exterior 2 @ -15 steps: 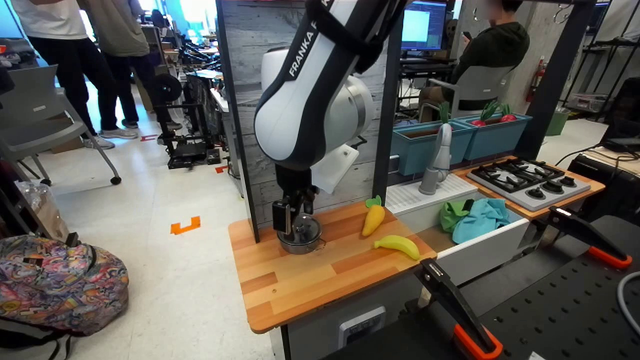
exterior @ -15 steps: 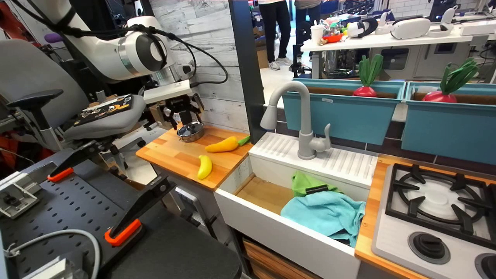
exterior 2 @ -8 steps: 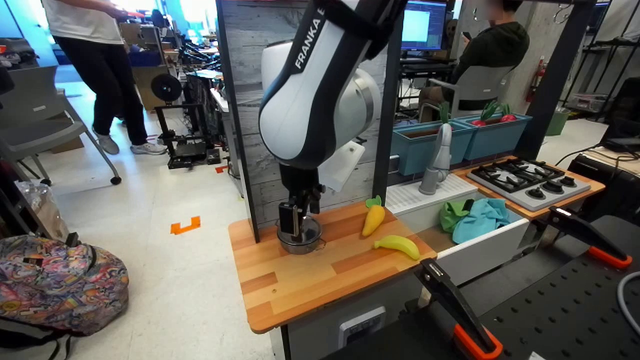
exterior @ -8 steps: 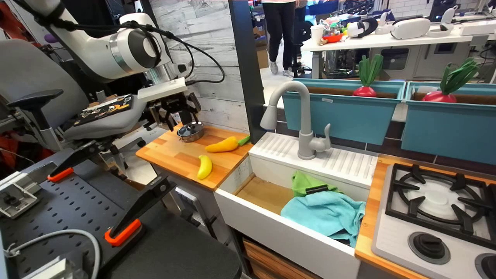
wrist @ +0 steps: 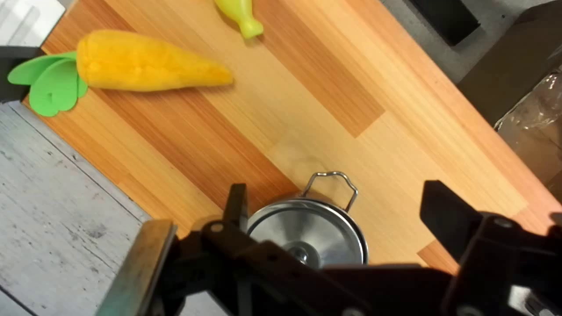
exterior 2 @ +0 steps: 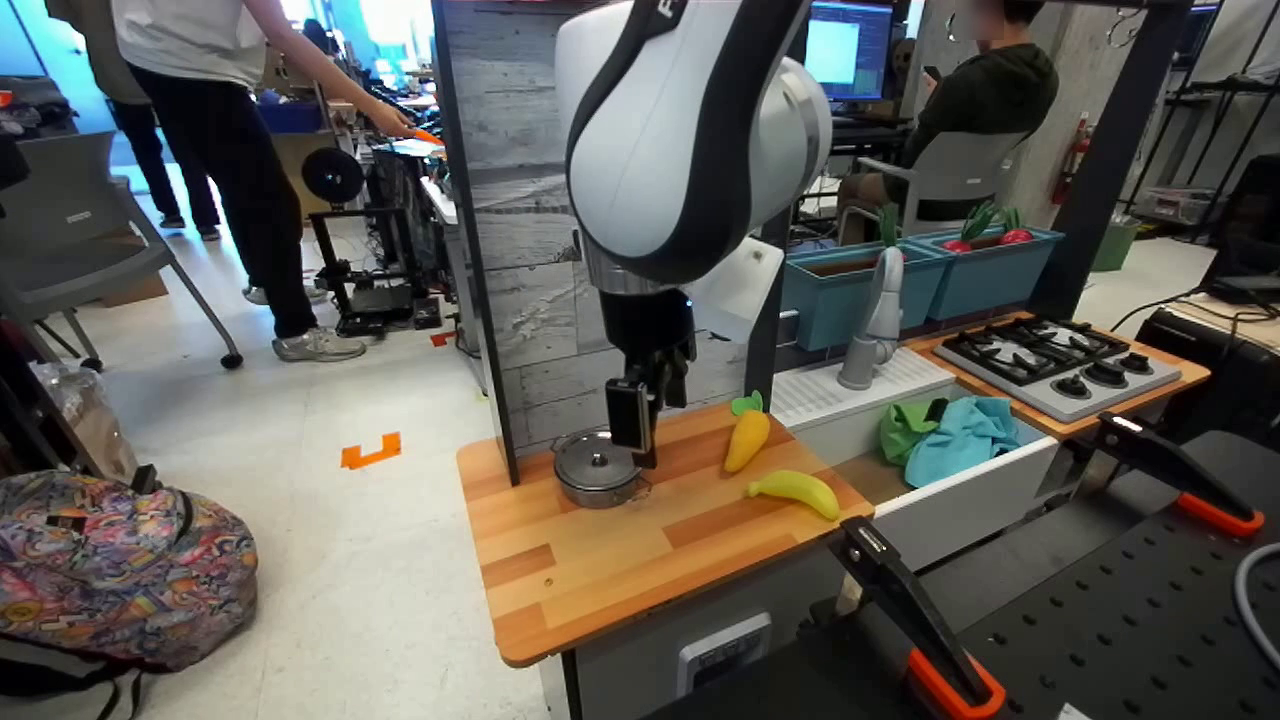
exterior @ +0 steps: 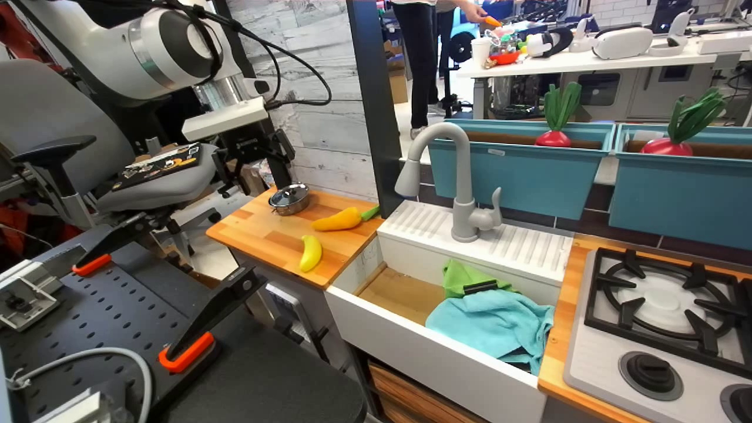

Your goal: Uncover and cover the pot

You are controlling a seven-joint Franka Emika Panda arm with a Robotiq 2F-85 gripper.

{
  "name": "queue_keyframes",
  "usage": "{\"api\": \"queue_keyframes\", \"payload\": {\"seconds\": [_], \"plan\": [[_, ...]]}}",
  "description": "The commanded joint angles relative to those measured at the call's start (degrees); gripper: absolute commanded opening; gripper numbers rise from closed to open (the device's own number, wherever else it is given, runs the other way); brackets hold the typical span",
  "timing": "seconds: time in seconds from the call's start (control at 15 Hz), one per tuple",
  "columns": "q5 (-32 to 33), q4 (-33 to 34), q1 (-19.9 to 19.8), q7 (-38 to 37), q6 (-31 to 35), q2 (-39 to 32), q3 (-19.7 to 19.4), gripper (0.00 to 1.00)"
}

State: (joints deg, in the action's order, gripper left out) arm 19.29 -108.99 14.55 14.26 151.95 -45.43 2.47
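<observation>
Carrot [wrist: 151, 63], banana [exterior 2: 796, 493] — near the pot [exterior 2: 597, 482]

White rounded arm [exterior 2: 630, 180], broad black stripe [exterior 2: 722, 140], silver joint ring [exterior: 145, 54], looping black cables [exterior: 236, 26], black end effector [wrist: 338, 210]

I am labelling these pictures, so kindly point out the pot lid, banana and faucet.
Pot lid [wrist: 320, 230], wrist view, upper surface.
Banana [exterior 2: 798, 489], in an exterior view, body's middle.
Faucet [exterior: 463, 173], in an exterior view, upright column.

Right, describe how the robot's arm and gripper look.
Rounded white arm with black stripes, cropped white lettering and a silver band; black cables loop off it. A flat white plate sits above the gripper, which is black with blocky fingers.
</observation>
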Motion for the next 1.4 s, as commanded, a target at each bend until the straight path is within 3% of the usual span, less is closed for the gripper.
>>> {"api": "queue_keyframes", "payload": {"seconds": [0.0, 0.47, 0.8, 0.87, 1.33], "plan": [[2.01, -9.11, -1.15, -0.48, 1.2, 6.99, -0.85, 1.0], [0.81, -17.43, -4.8, -2.86, 3.76, 11.81, -3.08, 1.0], [-1.61, -19.58, -10.79, -1.18, 8.46, 11.94, -1.73, 1.0], [-0.41, -17.18, -8.65, -2.55, 6.46, 10.23, -2.94, 1.0], [-0.78, -17.76, -10.01, -2.15, 7.49, 10.27, -2.4, 1.0]]}}
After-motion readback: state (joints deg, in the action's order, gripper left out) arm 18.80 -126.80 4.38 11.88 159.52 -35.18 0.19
